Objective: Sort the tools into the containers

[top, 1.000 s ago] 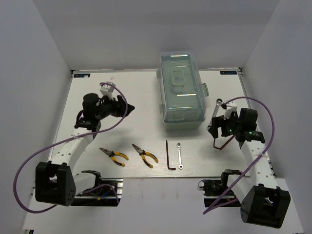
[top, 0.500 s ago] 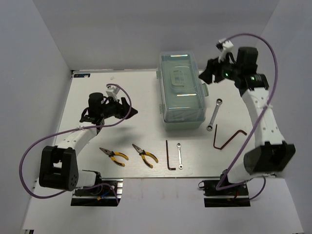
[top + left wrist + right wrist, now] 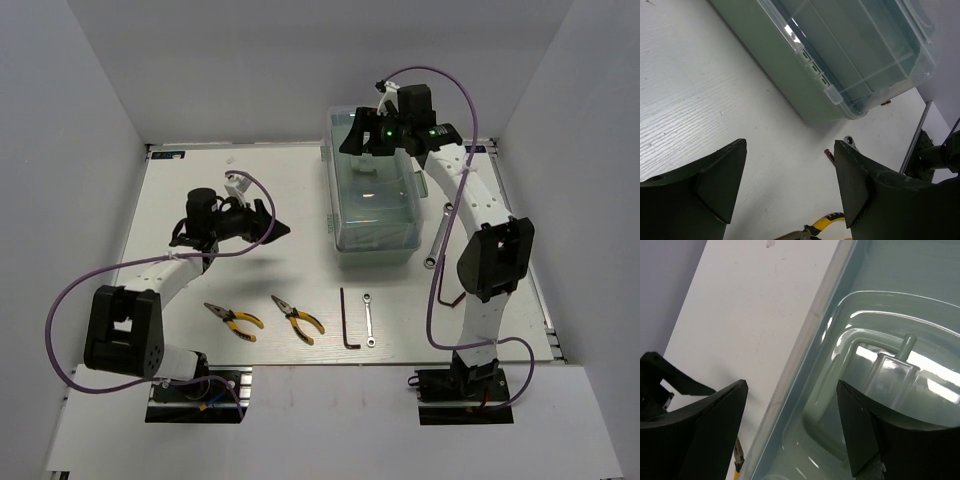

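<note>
Tools first: where do they lie around the toolbox?

All out on the white table, none inside. 2 yellow-handled pliers lie off the toolbox's near-left corner, toward the arm bases. The nearer pliers come first, and the farther pliers lie beyond them, apart from them.

And straight in front of its near end?

The black hex key and the short wrench lie side by side, a little way from the toolbox wall. I cannot tell whether they touch.

The other 2?

The long wrench lies slanted just beside the toolbox's near-right corner, partly under the right arm. Of the reddish-brown hex key only a part shows, next to that wrench's near end.

Is the toolbox open?

No. Its translucent lid is down, and the handle sits in its recess on top.

And the grippers?

The right gripper hangs over the toolbox's far end, above the handle. Its fingers are spread wide with nothing between them. The left gripper is out to the toolbox's left, above the table, and points toward it. It is equally wide and empty.
</note>
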`<action>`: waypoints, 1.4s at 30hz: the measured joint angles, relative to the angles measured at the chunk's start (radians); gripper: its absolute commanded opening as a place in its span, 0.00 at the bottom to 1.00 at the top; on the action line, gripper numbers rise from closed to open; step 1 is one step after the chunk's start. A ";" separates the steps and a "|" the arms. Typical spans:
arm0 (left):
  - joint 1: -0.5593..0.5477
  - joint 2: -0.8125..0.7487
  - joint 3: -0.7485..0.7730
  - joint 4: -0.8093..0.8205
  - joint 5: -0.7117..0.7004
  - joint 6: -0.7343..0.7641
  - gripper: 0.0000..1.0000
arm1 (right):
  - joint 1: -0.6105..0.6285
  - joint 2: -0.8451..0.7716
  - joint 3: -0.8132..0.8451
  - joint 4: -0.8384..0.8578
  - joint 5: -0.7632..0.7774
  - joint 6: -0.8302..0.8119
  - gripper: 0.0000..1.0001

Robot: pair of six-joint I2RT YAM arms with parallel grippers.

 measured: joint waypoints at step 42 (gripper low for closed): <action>-0.204 0.429 0.435 0.159 -0.200 -0.139 0.77 | 0.008 0.023 -0.016 0.034 0.052 0.300 0.61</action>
